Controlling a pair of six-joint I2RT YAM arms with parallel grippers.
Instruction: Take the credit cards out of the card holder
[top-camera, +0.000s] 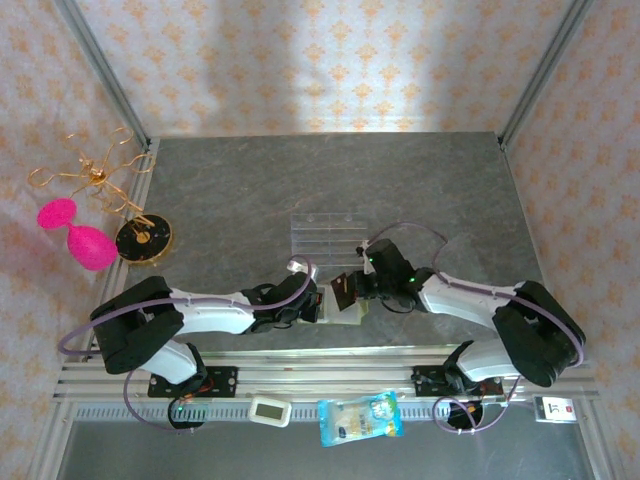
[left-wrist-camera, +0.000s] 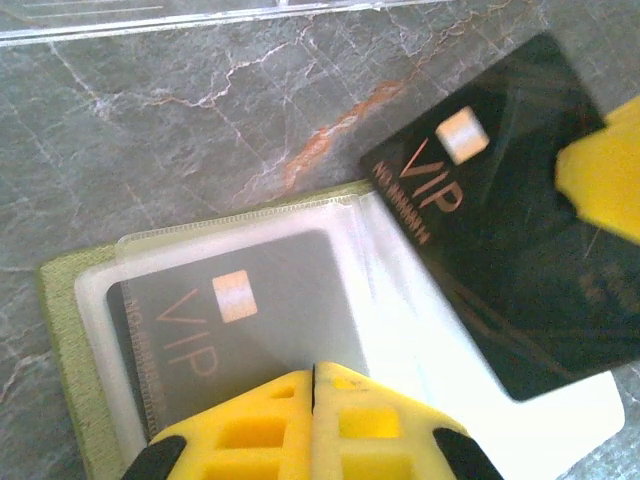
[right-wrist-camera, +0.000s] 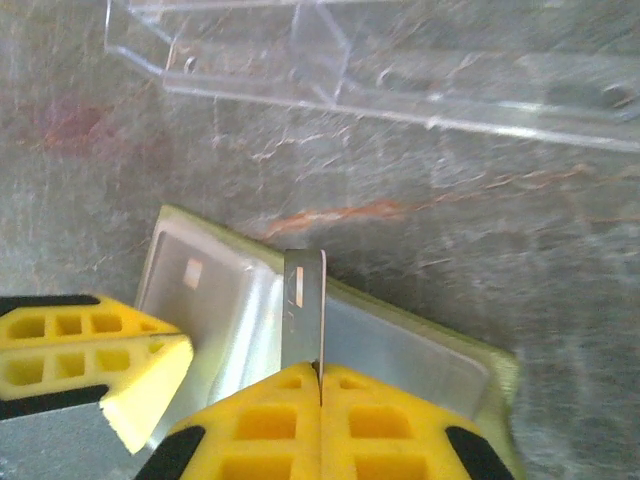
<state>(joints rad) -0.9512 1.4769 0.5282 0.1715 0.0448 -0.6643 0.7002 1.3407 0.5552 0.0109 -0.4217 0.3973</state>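
Card holder (left-wrist-camera: 62, 330): olive-yellow, lying open on the grey marble-pattern table (top-camera: 250, 190) near the front edge, between the two arms. Clear plastic sleeves face up.

Left gripper (left-wrist-camera: 313, 400): yellow pads clenched together, only a seam between them, over the middle of the holder's clear sleeve.

Right gripper (right-wrist-camera: 320, 385): pads clamped on the held credit card (right-wrist-camera: 303, 310), seen edge-on in its wrist view and standing upright above the holder (right-wrist-camera: 500, 368). In the left wrist view this held credit card (left-wrist-camera: 500, 210) is black and tilted, clear of the sleeves, with one of the right gripper's fingers (left-wrist-camera: 600, 180) on its right edge.

Writing: held credit card reads "VIP" in copper letters beside a pale chip; a small line beside it is too fine to read. The pocketed credit card (left-wrist-camera: 240, 320), dark grey under the sleeve, also reads "VIP" with a chip.

Clear plastic compartment tray (top-camera: 325, 235): just beyond the holder, apart from it.
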